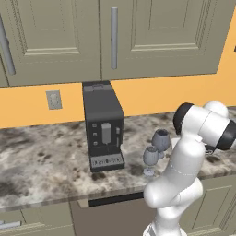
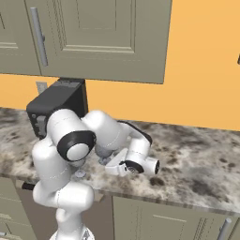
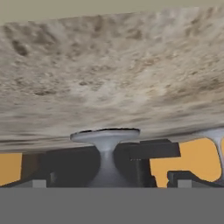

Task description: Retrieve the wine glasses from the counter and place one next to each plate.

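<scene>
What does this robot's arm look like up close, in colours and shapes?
The arm is built of glossy white, rounded tube segments, joined by dark grey or black rings at the joints. The segments bulge like fat elbows. At its end sits a white, boxy hand with a dark round fitting; its jaws are hard to see.

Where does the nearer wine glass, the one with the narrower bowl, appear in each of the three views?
Left base view: nearer wine glass right of centre, on the counter, beside the white arm.
Right base view: hidden behind the arm; I cannot place it.
Hand view: probably the upside-down base and stem at the right edge.
Shared landmark: black coffee machine.
</scene>
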